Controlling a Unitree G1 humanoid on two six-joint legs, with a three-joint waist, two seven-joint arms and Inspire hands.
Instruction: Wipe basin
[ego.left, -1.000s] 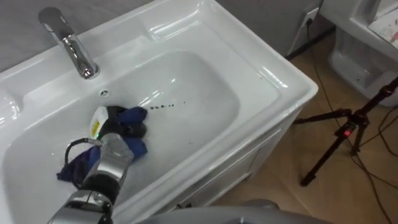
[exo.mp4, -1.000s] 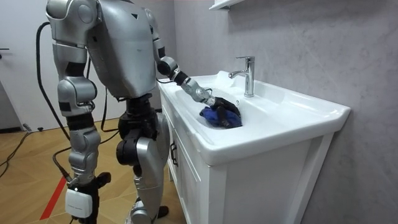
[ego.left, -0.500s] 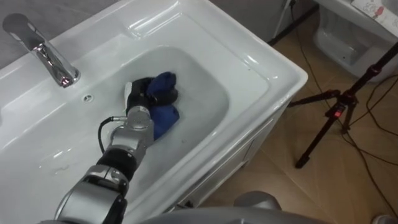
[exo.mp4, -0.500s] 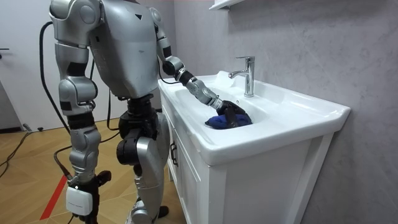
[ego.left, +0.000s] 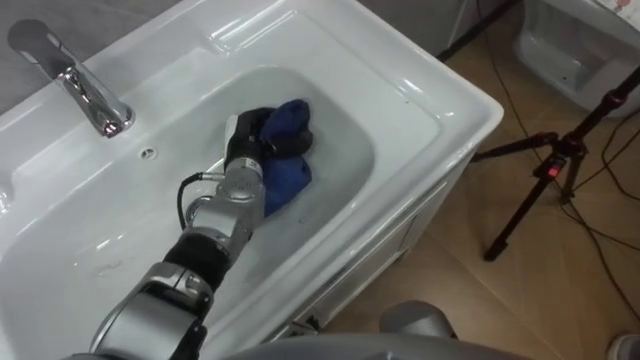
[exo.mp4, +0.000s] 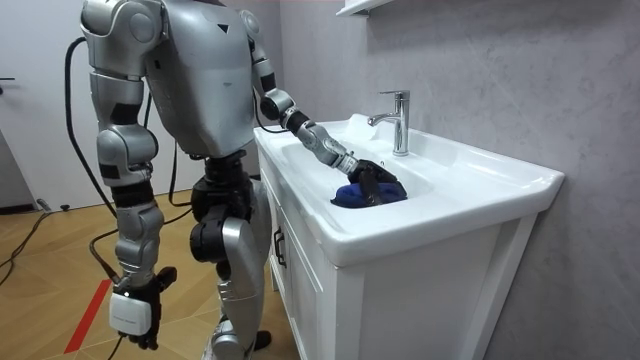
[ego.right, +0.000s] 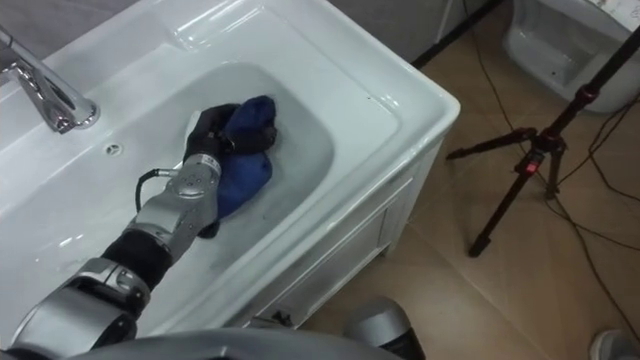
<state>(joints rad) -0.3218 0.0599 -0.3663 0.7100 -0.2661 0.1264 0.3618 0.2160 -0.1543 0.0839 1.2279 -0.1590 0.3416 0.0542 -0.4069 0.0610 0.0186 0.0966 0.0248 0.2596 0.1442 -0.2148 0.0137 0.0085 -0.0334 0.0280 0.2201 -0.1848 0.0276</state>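
A crumpled dark-blue cloth (ego.left: 288, 178) is seen inside the bowl of the white ceramic wash basin (ego.left: 420, 90), toward the bowl's right-hand slope and well apart from the chrome single-lever tap (ego.left: 85, 85) at the back left. The cloth is gripped by the robot's dark left hand (ego.left: 248, 135) – its fingers are curled into the bunched upper folds, and the rest of the fabric is spread on the basin wall beneath the wrist. The left arm is stretched in from the lower left, over the front rim. In the room view the robot is seen standing upright at the front of the white vanity cabinet (exo.mp4: 420, 300) that carries the basin. The right hand (exo.mp4: 140, 300) is hung low beside the leg, above the wooden floor (exo.mp4: 40, 250) – it is open. A black tripod (ego.left: 555, 170) is seen on the floor, to the right of the cabinet.
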